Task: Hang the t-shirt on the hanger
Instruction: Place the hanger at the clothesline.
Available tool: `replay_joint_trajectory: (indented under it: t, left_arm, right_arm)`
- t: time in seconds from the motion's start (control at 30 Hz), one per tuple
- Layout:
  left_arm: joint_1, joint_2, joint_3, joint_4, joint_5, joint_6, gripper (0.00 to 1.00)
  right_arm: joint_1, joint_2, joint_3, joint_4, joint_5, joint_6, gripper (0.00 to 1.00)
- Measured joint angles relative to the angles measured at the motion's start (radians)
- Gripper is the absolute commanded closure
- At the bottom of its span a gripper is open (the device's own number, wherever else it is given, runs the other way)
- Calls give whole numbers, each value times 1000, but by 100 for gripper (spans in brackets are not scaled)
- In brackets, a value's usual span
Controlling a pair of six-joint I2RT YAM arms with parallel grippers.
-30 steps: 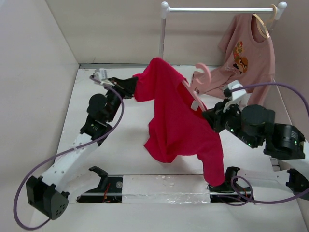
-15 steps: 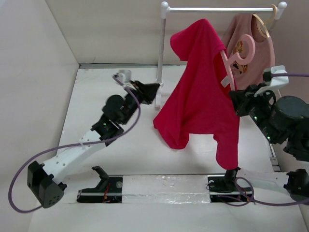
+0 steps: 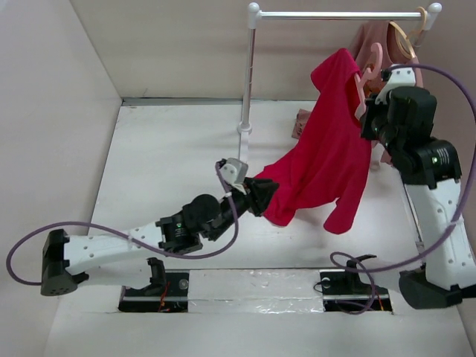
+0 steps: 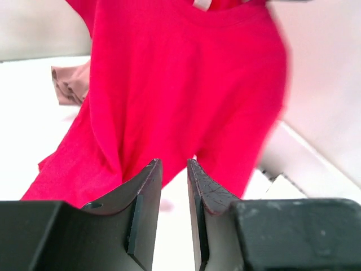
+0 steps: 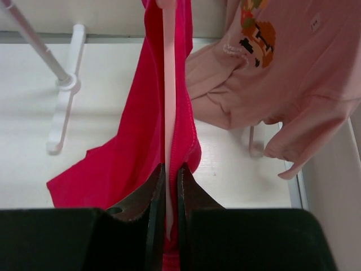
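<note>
At the far right of the table [image 3: 171, 149], just below the rail [image 3: 335, 14], the right gripper [image 5: 168, 169] sits high with its jaws closed on the thin bar of the hanger [image 3: 370, 63]. We see red fabric bunched against both sides of that bar in the right wrist view. The t-shirt [image 3: 327, 149] hangs from the hanger, its top up beside the hook. Its body falls down and to the left, and the lower hem hangs above the table near the centre. In the left wrist view the neckline curves across the top of the garment with a white neck label showing in it, and we judge that the hanger passes through the neck opening. We cannot tell whether both hanger arms sit fully inside the shoulders, because the cloth hides them. The left gripper [image 4: 173, 164] is held high over the centre of the table, just beside the hem. Its jaws stand a narrow gap apart with nothing between them, and the red cloth lies beyond the tips. We rate the main step as largely done, since the garment is carried by the hanger alone. What is left, in our judgement, is to confirm that the shoulders are seated and the cloth hangs evenly. A dusty-pink t-shirt [image 5: 282, 73] on a beige hanger [image 3: 405, 37] occupies the right end of the rail, close behind the load.
</note>
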Motion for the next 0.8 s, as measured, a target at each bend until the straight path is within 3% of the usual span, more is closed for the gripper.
replay_joint_trajectory:
  t: [0.23, 0.53, 0.8]
  left_arm:
    - [-1, -249, -179, 14, 47, -71, 77]
    - [-11, -382, -322, -69, 143, -154, 76]
    - [-153, -509, -401, -140, 97, -153, 72]
  right_arm:
    - [-177, 177, 104, 48, -169, -13, 100]
    - [-235, 422, 369, 84, -193, -5, 100]
    - [-311, 617, 628, 76, -213, 0, 100]
